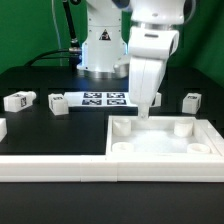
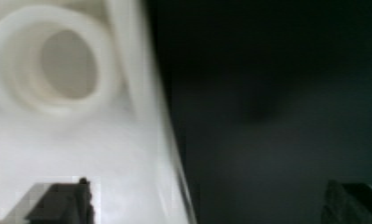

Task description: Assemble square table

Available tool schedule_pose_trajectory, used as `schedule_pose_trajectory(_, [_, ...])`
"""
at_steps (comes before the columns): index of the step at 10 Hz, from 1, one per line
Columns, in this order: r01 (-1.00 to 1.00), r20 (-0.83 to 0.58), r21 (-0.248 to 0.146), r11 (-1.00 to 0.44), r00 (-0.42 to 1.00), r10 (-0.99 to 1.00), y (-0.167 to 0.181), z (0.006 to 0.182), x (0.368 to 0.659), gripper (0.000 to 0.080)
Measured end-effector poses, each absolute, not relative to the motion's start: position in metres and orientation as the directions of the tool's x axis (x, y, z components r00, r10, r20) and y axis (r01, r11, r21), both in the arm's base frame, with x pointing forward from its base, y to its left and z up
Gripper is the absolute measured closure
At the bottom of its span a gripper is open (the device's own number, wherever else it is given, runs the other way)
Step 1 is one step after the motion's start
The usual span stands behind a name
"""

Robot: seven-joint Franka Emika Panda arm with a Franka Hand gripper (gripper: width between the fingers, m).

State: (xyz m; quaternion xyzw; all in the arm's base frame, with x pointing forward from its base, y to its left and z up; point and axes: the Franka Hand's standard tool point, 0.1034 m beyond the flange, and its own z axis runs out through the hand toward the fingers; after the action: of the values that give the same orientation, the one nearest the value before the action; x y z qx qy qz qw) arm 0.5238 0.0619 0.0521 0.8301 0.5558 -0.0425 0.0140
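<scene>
The white square table top (image 1: 165, 143) lies tray-like at the front of the exterior view's right, with round corner holes. My gripper (image 1: 143, 116) points straight down at its far rim, near the left far corner. In the wrist view the gripper (image 2: 209, 205) is open. One fingertip (image 2: 58, 205) is over the white top (image 2: 58, 150) and the other (image 2: 361, 205) is over the black table, so the rim lies between them. A round corner hole (image 2: 58, 60) shows close by. Small white tagged legs lie at the exterior view's left (image 1: 18, 101) (image 1: 58, 104) and right (image 1: 190, 101).
The marker board (image 1: 105, 98) lies flat behind the gripper, before the robot base (image 1: 100, 50). A long white bar (image 1: 50, 166) edges the black surface at the front. Another white part (image 1: 2, 127) shows at the left edge.
</scene>
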Motion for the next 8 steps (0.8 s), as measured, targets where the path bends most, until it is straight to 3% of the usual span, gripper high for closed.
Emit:
schedule_pose_trajectory(2, [0.801, -0.095, 0.005, -0.599, 0.597, 0.797, 0.083, 0.076, 0.524, 0.015])
schedule_pose_trajectory(6, [0.66, -0.091, 0.017, -0.751, 0.749, 0.656, 0.084, 0.074, 0.524, 0.015])
schedule_pose_trajectory(8, [0.425, -0.102, 0.028, -0.905, 0.902, 0.42, 0.095, 0.067, 0.511, 0.015])
